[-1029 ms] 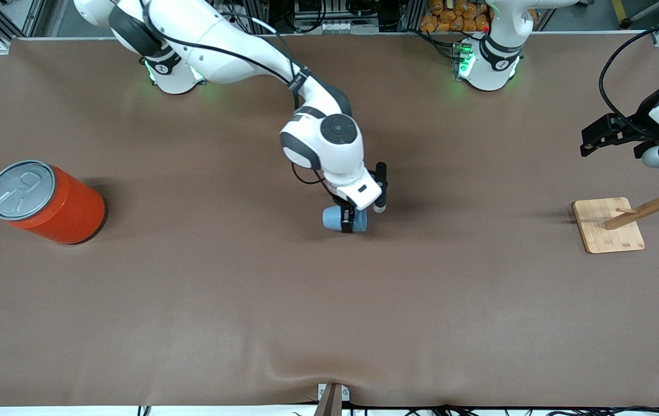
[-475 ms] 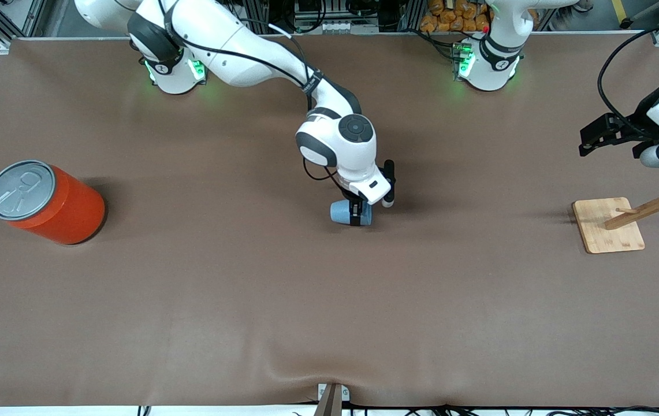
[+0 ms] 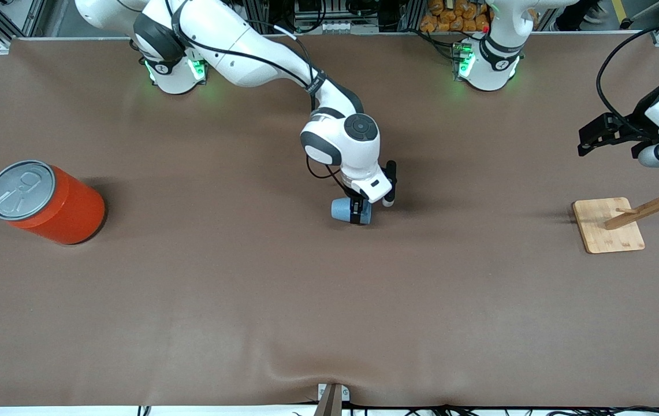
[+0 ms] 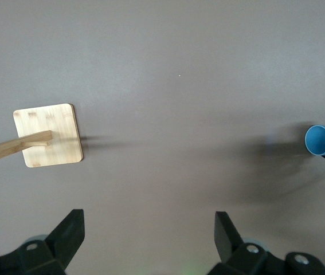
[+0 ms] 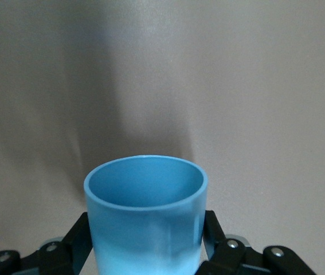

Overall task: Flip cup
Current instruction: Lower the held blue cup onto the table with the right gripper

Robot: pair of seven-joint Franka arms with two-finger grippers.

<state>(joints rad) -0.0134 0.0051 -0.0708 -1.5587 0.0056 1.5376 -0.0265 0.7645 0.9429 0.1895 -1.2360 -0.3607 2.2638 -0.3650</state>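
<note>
Shifted slightly toward the left arm's end of the table [image 3: 190, 300] since a second ago: right gripper [image 3: 358, 211], clamped on the cup [image 3: 342, 209], light blue, lying on its side at the table's middle with its mouth turned toward the left arm's end. Left gripper [image 4: 145, 235]: jaws spread wide and holding nothing, waiting over the table near the wooden stand [image 3: 608, 225], whose pegs are cut off at the front view's edge. Orange can [image 3: 46, 202]: unchanged, upright at the right arm's end; cup base out of frame in the right wrist view.
</note>
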